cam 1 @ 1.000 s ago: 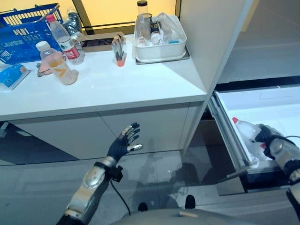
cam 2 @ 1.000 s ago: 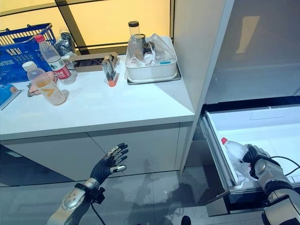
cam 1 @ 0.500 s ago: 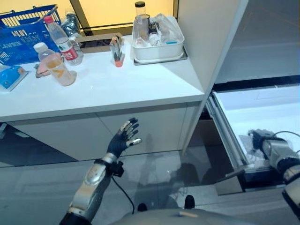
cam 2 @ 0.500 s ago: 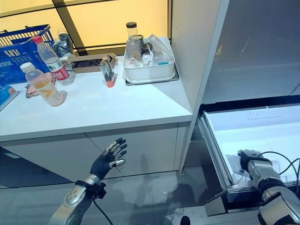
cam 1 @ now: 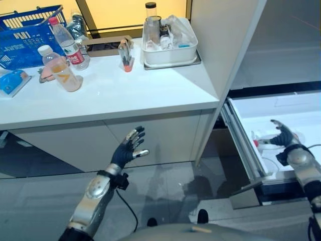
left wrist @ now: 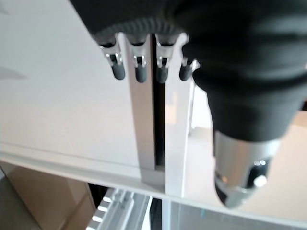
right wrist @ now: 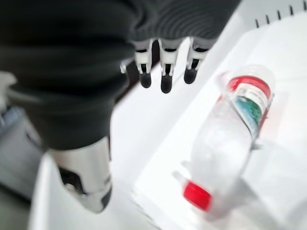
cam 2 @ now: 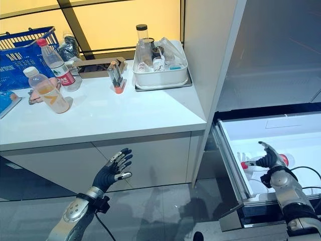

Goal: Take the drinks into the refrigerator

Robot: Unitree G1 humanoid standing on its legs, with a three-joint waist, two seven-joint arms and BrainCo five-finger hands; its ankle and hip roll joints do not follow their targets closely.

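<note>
No text legible from here. Bottle in the drawer point(right wrist: 230, 139) carries a red and teal label, print unreadable. Red-label bottle point(cam 1: 66, 42) and orange-label bottle point(cam 1: 60, 68) on the far-left counter point(cam 1: 125, 90): print too small. Blue basket point(cam 1: 25, 37): pale markings, unreadable.

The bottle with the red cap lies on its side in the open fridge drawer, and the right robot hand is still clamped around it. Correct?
Not quite. The bottle does lie on its side in the drawer, but the right robot hand is open above it, fingers straight and gripping nothing. The right wrist view shows this.
</note>
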